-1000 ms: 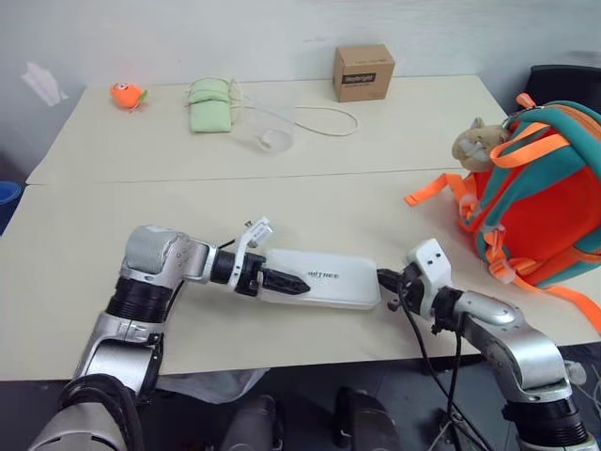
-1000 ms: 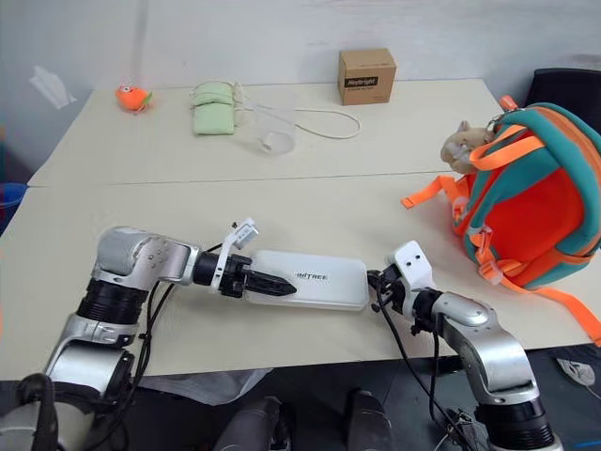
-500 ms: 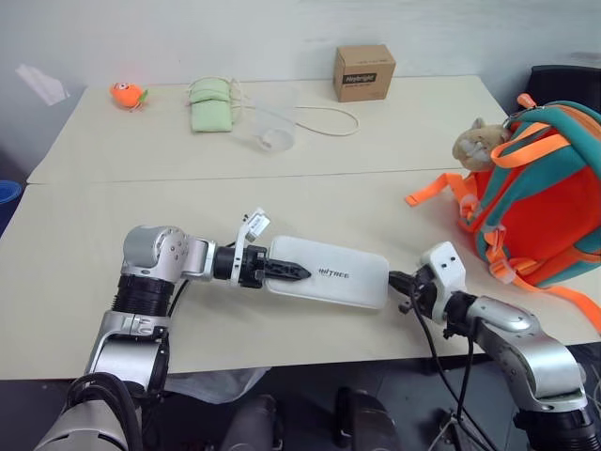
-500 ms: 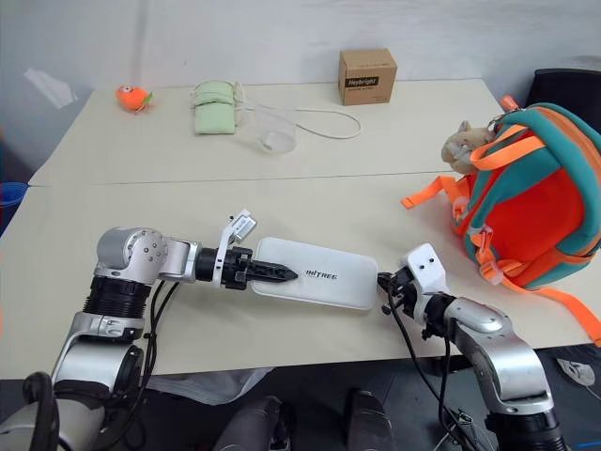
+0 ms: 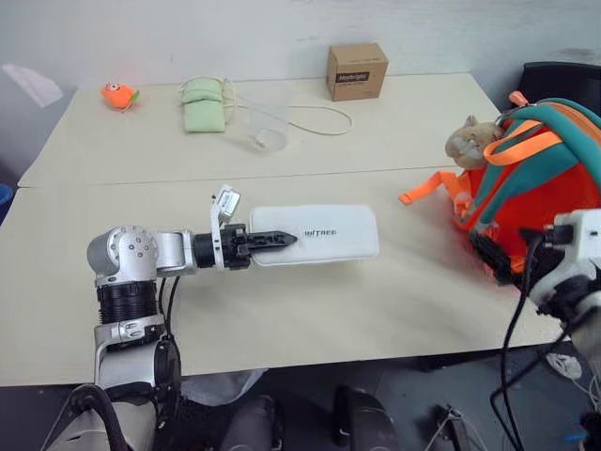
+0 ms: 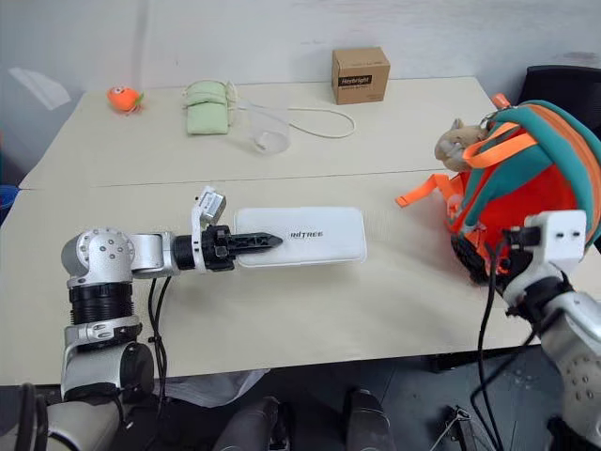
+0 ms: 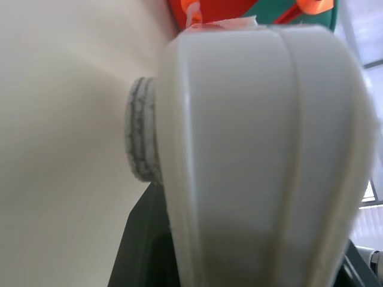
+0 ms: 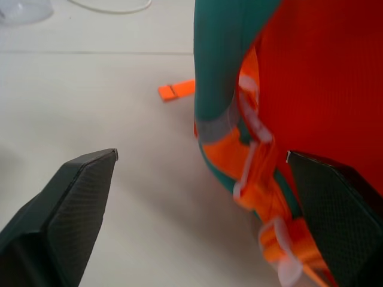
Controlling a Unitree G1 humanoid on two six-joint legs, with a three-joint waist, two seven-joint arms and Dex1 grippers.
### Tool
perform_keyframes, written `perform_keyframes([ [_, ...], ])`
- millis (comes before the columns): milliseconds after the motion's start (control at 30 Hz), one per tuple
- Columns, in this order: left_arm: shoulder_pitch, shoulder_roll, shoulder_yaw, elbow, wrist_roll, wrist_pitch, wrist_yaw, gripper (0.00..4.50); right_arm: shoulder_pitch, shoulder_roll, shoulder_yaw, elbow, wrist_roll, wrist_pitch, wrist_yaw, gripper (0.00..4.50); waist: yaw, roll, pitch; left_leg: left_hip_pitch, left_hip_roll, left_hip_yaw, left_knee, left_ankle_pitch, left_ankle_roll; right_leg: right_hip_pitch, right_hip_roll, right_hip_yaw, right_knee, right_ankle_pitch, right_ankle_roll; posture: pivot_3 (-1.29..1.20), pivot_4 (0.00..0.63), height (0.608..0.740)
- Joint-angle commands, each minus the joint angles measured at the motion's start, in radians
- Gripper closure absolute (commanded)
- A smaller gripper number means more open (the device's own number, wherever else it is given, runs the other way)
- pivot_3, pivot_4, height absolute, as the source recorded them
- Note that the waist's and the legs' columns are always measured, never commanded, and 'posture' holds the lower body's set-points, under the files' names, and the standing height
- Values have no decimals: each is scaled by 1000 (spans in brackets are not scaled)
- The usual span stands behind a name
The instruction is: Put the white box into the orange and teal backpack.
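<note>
The white box [image 5: 319, 234] is flat, with grey lettering, and hangs roughly level just above the table's middle. My left gripper [image 5: 274, 240] is shut on its left end; in the left wrist view the white box [image 7: 263, 149] stands close up between the jaws. The orange and teal backpack [image 5: 549, 174] stands upright at the table's right edge, a tan plush hamster [image 5: 468, 145] hanging near its top. My right gripper [image 6: 474, 263] is open at the backpack's lower front. In the right wrist view its wide-apart fingers [image 8: 72, 203] flank a teal edge and an orange strap of the backpack [image 8: 311, 72].
At the back of the table [image 5: 413, 310] are a brown cardboard cube [image 5: 356, 70], a clear cup [image 5: 267, 127] with a white cord [image 5: 324, 120], a green pouch [image 5: 202, 104] and an orange toy [image 5: 117, 94]. An orange strap [image 5: 427, 190] trails left of the backpack. A black chair [image 5: 563, 80] stands behind it.
My right gripper has left the box's right end, opened, and moved right and up to the backpack. The left gripper has raised the box a little and swung it level.
</note>
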Motion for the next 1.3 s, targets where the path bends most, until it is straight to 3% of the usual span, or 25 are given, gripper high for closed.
perform_keyframes([
  [33,-17,-4,54,-67,-64,-1,8,3238,-94,-8,88,134,-98,-106,-54,0,-5,0,0,0,0,0,0,0,0,0,0,0,0,0,0,0,150,740],
  [233,-58,10,115,-92,-90,-15,35,3238,-281,23,219,467,-223,-330,-56,0,-16,0,0,0,-2,2,0,1,2,0,3,-3,0,0,0,0,150,740],
  [333,-66,32,124,-110,-94,-31,46,3238,-336,37,221,580,-247,-437,-51,579,-17,0,0,0,-2,2,0,1,2,-1,3,-3,0,0,0,0,150,740],
  [567,-66,67,133,-131,-101,-56,68,3238,-358,53,219,671,-245,-546,-36,3008,-16,0,0,0,-2,2,-1,1,1,0,4,-4,0,0,1,0,150,740],
  [733,-56,79,152,-128,-93,-131,85,3238,-349,30,248,642,-210,-576,88,4364,-18,0,0,0,-2,2,-1,2,1,0,4,-3,0,0,1,0,150,740],
  [933,-48,164,174,-63,-129,-253,-23,3238,-318,-17,332,267,145,-302,385,4467,-38,2,2,-1,2,2,-1,1,-2,-1,8,-4,-1,0,0,0,150,740],
  [1100,-72,218,154,-29,-163,-274,-82,3238,-242,-244,305,29,604,13,620,4467,-35,1,3,-2,4,1,-2,0,-3,-1,5,-4,-4,0,0,0,150,740],
  [1300,-70,247,147,-43,-211,-283,-133,3238,-161,-418,247,-24,776,94,679,4467,-27,-3,4,-1,3,2,0,-2,0,1,1,-6,-5,0,0,0,150,740],
])
